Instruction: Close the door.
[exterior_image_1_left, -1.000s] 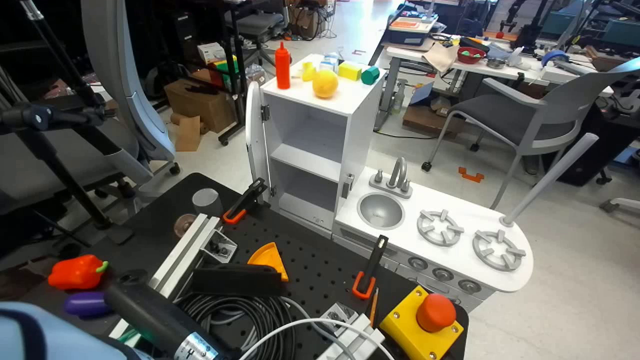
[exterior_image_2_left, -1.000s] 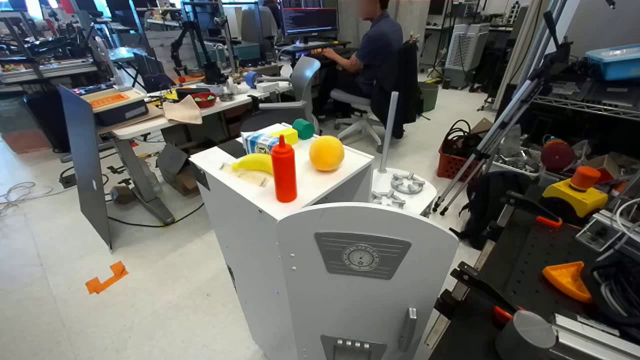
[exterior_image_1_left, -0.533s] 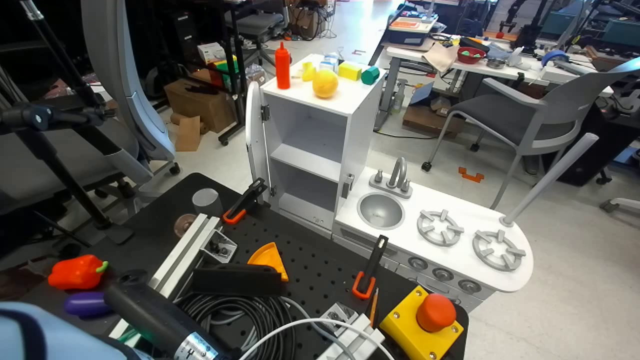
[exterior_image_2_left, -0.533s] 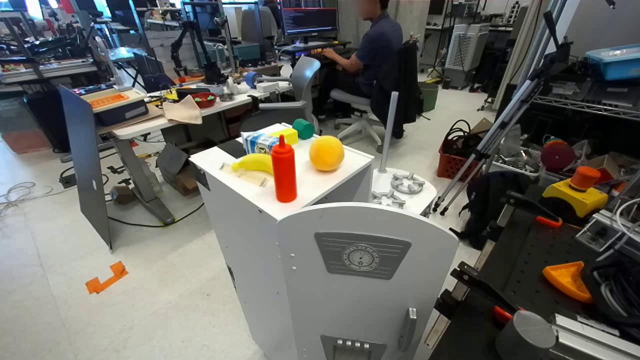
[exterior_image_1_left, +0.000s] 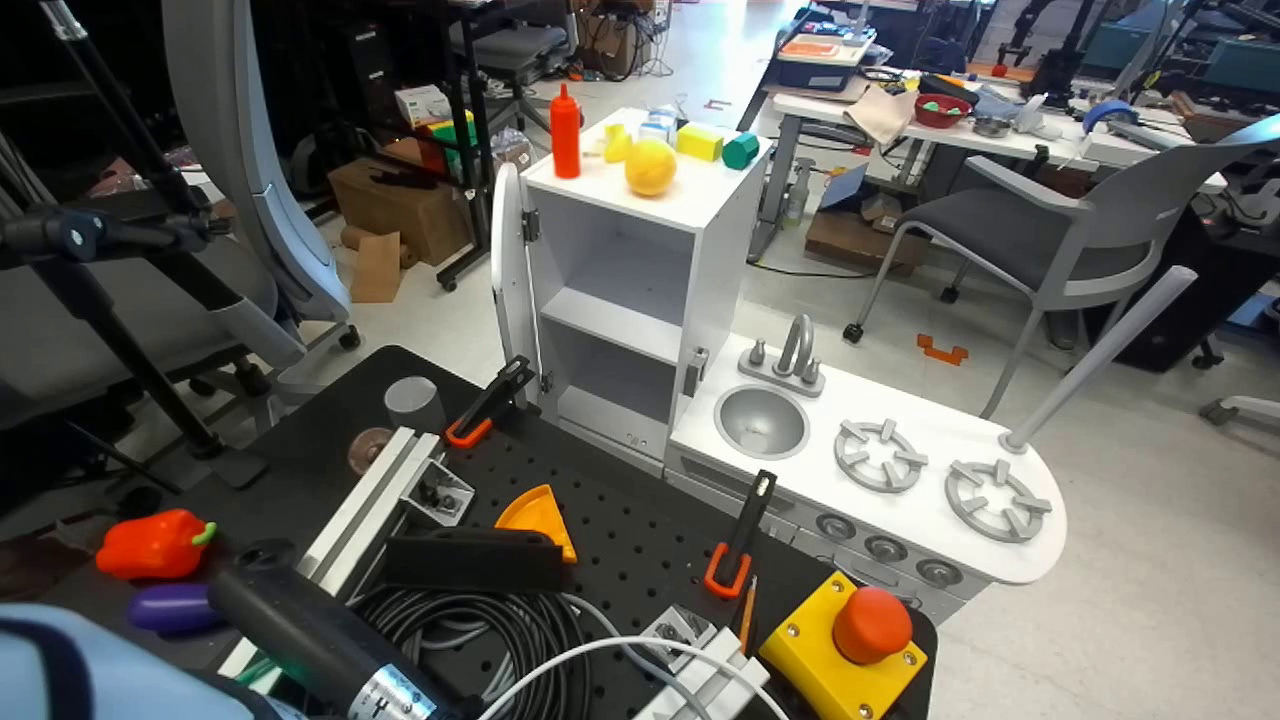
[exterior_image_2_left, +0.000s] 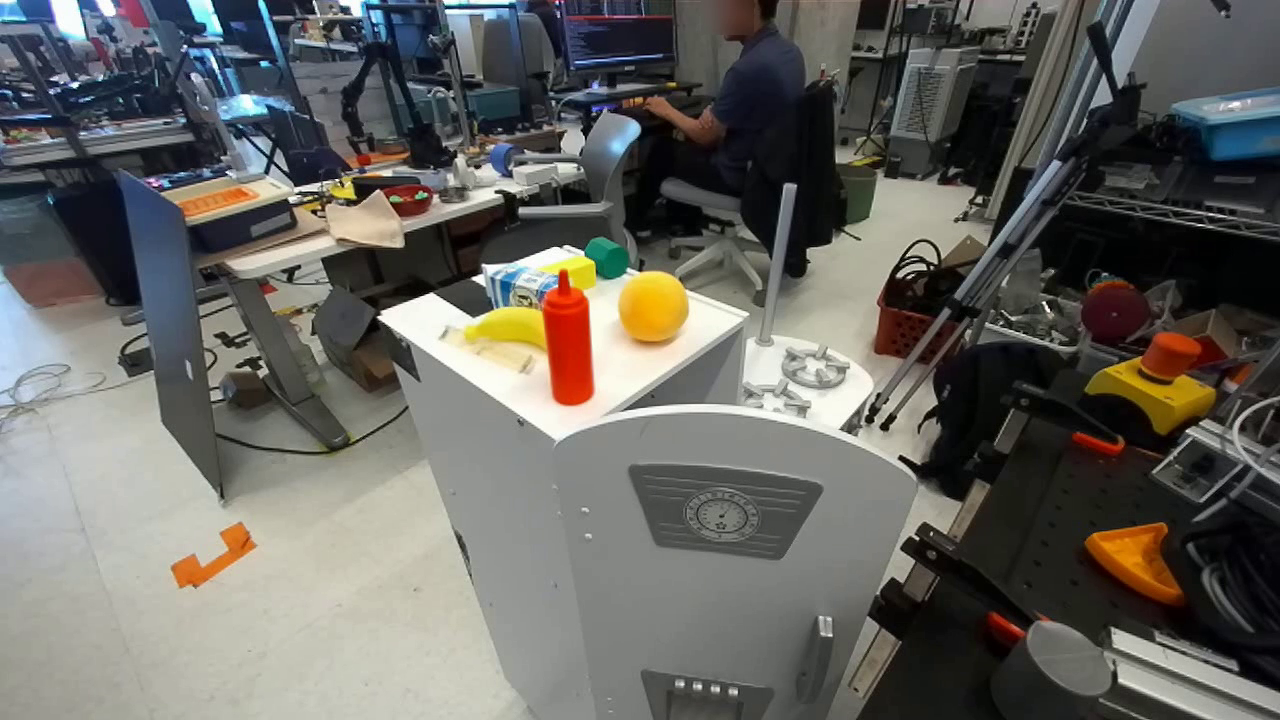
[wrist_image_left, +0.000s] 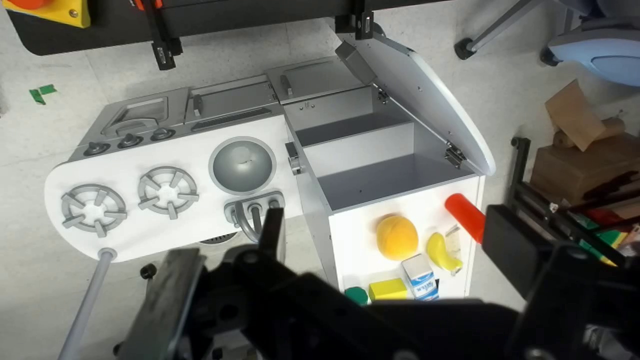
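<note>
1. Standing well open: the door, hung on the white cabinet, its free edge toward the black table; shelf exposed; closing not yet done.
2. The gripper has its fingers wide apart, nothing clamped; no contact with the door shown; height over the cabinet top hard to judge.
3. Chief worry: the clamp at the table's edge, just beside the door's free edge; touching or not, unclear; a low sweep there could snag a finger, or the door might bind on it.
4. Red bottle upright near the corner by the door; may topple if fingers dip while crossing the top, or from a hard jolt; orange could roll off likewise.
5. Pushing near the upper hinge would give poor leverage, possibly shoving the cabinet instead; pressing the outer face by the free edge looks safer.
</note>
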